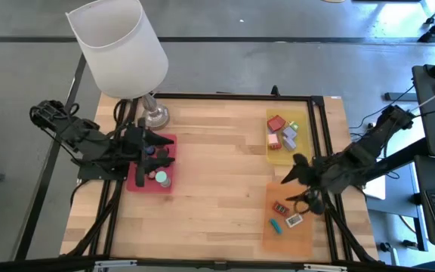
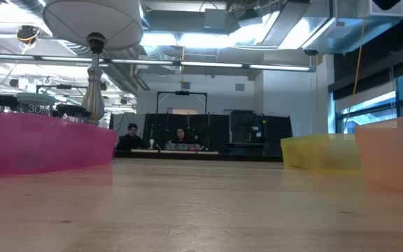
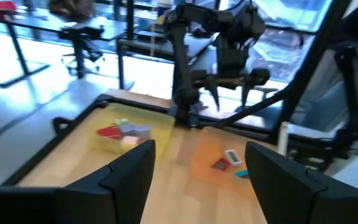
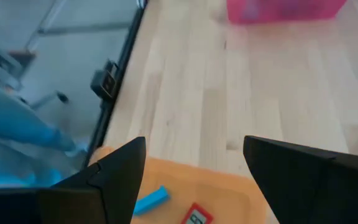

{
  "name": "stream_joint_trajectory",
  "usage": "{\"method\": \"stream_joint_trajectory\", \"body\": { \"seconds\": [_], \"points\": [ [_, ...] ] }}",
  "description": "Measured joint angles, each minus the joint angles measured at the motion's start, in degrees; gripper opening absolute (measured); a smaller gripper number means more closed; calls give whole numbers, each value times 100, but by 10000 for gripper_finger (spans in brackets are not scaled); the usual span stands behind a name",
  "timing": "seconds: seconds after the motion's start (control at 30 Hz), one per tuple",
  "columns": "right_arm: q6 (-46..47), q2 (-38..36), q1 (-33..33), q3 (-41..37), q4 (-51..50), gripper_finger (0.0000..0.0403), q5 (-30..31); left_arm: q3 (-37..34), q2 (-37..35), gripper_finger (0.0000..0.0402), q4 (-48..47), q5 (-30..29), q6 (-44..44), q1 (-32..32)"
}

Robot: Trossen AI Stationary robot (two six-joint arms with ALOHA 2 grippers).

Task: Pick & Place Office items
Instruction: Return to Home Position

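High view: office items point(image 1: 278, 123) sitting in pink bin point(image 1: 169, 140), yellow bin point(image 1: 303, 155), orange bin point(image 1: 299, 242); sorting looking done. Left end effector point(image 1: 160, 149), right end effector point(image 1: 292, 189) hovering spread.

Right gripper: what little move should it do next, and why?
Probably lift the right gripper up and back from the orange bin. It is open and empty, and the items in view already lie in bins. The left gripper hangs open over the red bin.
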Motion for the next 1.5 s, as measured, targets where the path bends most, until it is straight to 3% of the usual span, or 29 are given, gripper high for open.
{"method": "stream_joint_trajectory", "body": {
  "seconds": [0.1, 0.4, 0.6, 0.93, 1.5],
  "points": [
    [-45, -567, 0, -399, 363, 275, -6, -2, -4, 246, -174, -235, -39, -87],
    [-243, -1891, 2, -1699, 1474, 275, -18, -7, -399, 246, -656, -139, -934, -104],
    [-903, -2677, 4, -2260, 2335, 275, -200, -7, -510, 246, -760, -176, -946, -104],
    [-1250, -4092, 4, -2748, 2481, 275, -160, -7, -653, 246, -1379, -234, -1238, -104],
    [-1568, -5334, 4, -3771, 3295, 275, 161, -7, -728, 246, -1526, -427, -1092, -87]
  ]
}}
